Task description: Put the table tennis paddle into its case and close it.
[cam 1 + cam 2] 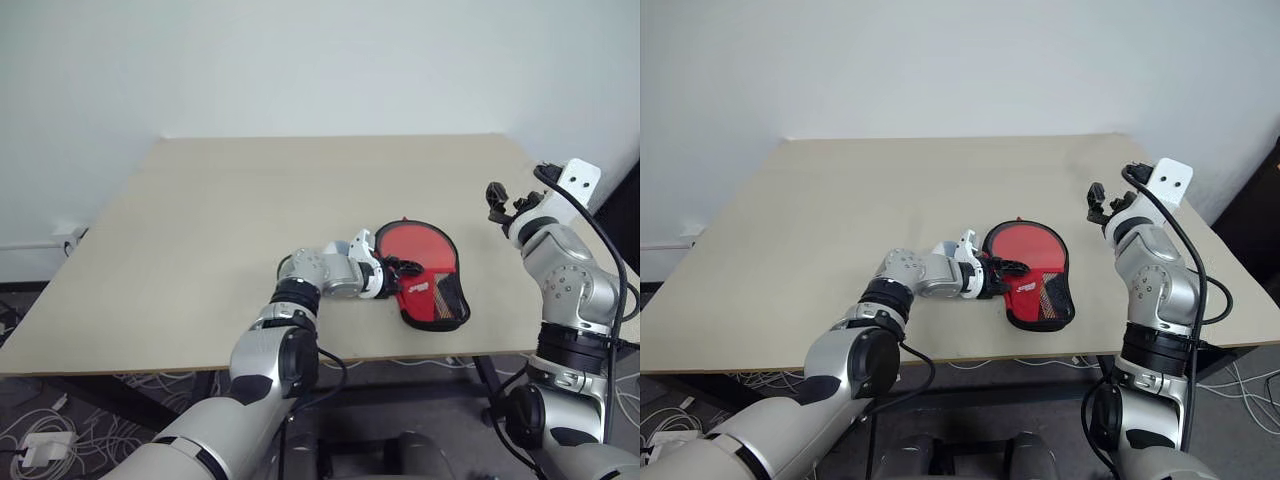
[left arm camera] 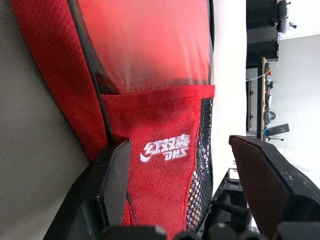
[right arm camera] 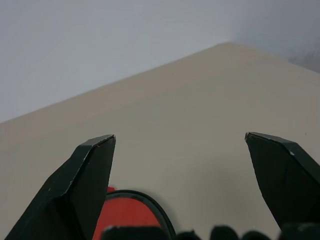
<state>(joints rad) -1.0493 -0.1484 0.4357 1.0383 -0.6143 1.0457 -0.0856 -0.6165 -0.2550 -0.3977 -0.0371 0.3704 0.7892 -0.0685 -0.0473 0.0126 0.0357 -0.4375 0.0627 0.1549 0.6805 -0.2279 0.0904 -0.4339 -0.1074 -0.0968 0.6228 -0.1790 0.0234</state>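
The case (image 1: 425, 275) is lying flat near the front edge of the table (image 1: 220, 210), a little right of the middle, with its round end pointing toward the wall and its narrow end toward the robot. Through the clear half the red face of the table tennis paddle (image 1: 412, 245) is showing, so the bat is sitting inside the cover. Lower down, a red fabric patch (image 2: 165, 165) is crossing the case, and beside it a strip of black mesh (image 2: 202, 150) is running along the edge. On the patch a white logo (image 2: 167, 148) is printed: a row of Chinese characters with the letters "DHS" beneath them. I cannot tell whether the zip is drawn shut around the edge.

The left gripper (image 1: 400, 268) is reaching in from the left and hovering at the case's left edge, over the patch. Its two black fingers (image 2: 115, 180) are standing apart, one on each side of the patch, and they are clamping nothing.

The right gripper (image 1: 500, 200) is hanging in the air well to the right of the case, above the right side of the table, pointing roughly level toward the wall. Its fingers (image 3: 85, 180) are spread wide with bare tabletop between them, and the round end of the case is peeking in below them in the right wrist view.
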